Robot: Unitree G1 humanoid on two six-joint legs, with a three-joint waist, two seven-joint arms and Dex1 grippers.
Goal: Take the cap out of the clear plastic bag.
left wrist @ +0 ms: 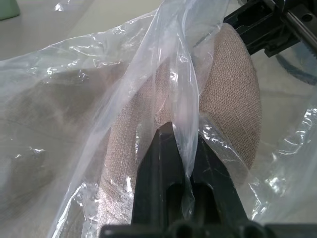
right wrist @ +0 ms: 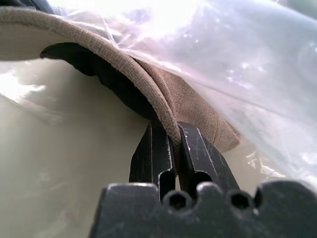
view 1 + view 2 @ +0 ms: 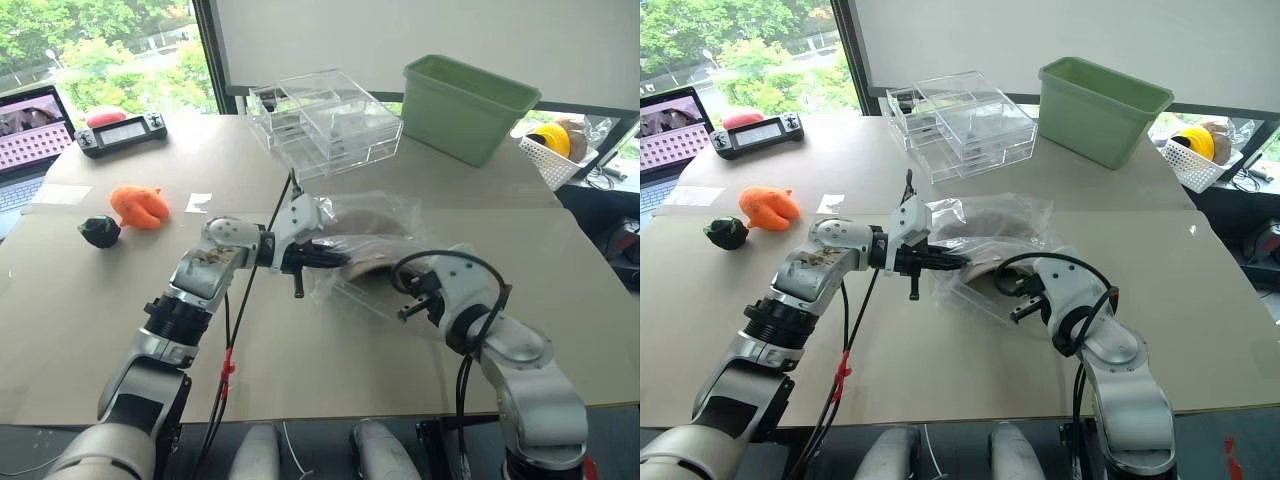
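progress: roughly midway, I'd say. Both grabs are made, but the soft beige-tan fabric flat cap (image 3: 375, 262) mostly sits inside the big crinkly clear plastic bag (image 3: 385, 215), so the actual pull-out is what's left.

done so far: each arm has hold of its own piece, one on film, one on fabric, which looks like the setup for pulling the two apart.

left pincer: the left pincer (image 1: 181, 148) has its two black fingers together on a twisted fold of the bag's film, clamped on plastic only. In its wrist view the woven cloth of the cap bulges right behind that fold, with film between.

right pincer: the right pincer (image 2: 168, 144) is pinched shut on the cap's corded edge, the rim running straight down between the two black fingers. The dark underside of the cap opens up just past the grip.

where the cap is: out on the tan bench (image 3: 90, 330), in the middle, between the two arms. Its near edge pokes out of the bag's mouth toward the right pincer; the crown is under glossy film toward the left pincer.

still to do: draw the cap clear of the opening while the bag is held back. My guess is the thin film could cling and ride along with the fabric.
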